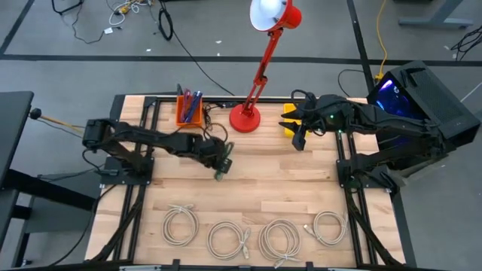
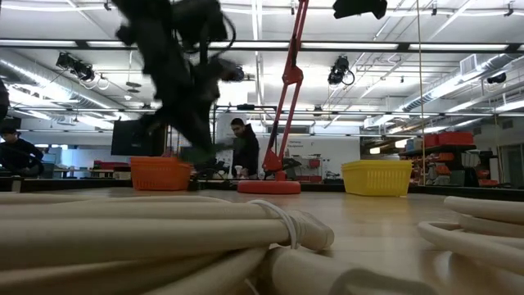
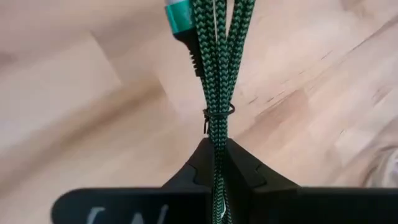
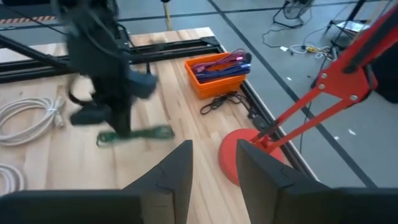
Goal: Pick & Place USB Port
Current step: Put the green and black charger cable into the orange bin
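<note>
Green braided cable (image 3: 217, 68) hangs clamped in left pincer (image 3: 216, 163).

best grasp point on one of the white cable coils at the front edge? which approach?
Take the leftmost white coil across one strand of its ring, coming straight down from above. It lies flat on the table, so a side approach would likely just push it. The left claw is shut on the green braided cable; the right claw is open near the red lamp base.

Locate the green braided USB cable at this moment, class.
The green braided USB cable is clamped in the left gripper, left of table centre in the high view, near the orange bin and red lamp base.
</note>
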Controlling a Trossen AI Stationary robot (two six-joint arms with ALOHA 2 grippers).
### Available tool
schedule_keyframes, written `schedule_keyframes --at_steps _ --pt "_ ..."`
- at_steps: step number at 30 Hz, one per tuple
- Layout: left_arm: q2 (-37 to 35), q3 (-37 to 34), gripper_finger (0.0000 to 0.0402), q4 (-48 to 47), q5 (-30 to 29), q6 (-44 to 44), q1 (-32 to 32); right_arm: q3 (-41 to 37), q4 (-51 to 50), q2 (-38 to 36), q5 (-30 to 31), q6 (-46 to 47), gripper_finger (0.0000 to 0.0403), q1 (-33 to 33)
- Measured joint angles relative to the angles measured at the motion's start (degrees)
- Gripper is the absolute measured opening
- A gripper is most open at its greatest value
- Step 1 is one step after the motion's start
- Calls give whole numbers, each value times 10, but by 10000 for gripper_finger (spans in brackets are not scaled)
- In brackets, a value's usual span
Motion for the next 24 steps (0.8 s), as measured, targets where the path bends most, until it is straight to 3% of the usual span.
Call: schedule_keyframes --at_steps 3,6,9,14,16,19,24 --pt "-30 105 14 -163 -57 65 0 0 0 0 0 0 123 -9" --pt "-57 209 14 -327 -154 117 1 0 0 0 0 1 123 -13" --pt "-82 291 14 -427 -235 152 13 0 1 0 0 7 123 -14" --pt "-138 322 14 -554 -328 186 72 0 5 0 1 28 123 -13" --pt "-169 299 14 -555 -336 210 107 0 12 0 0 39 123 -13" --pt "-228 235 14 -476 -329 291 158 0 23 0 0 56 123 -13" --pt "-321 102 14 -304 -214 397 246 0 41 0 0 83 123 -11"
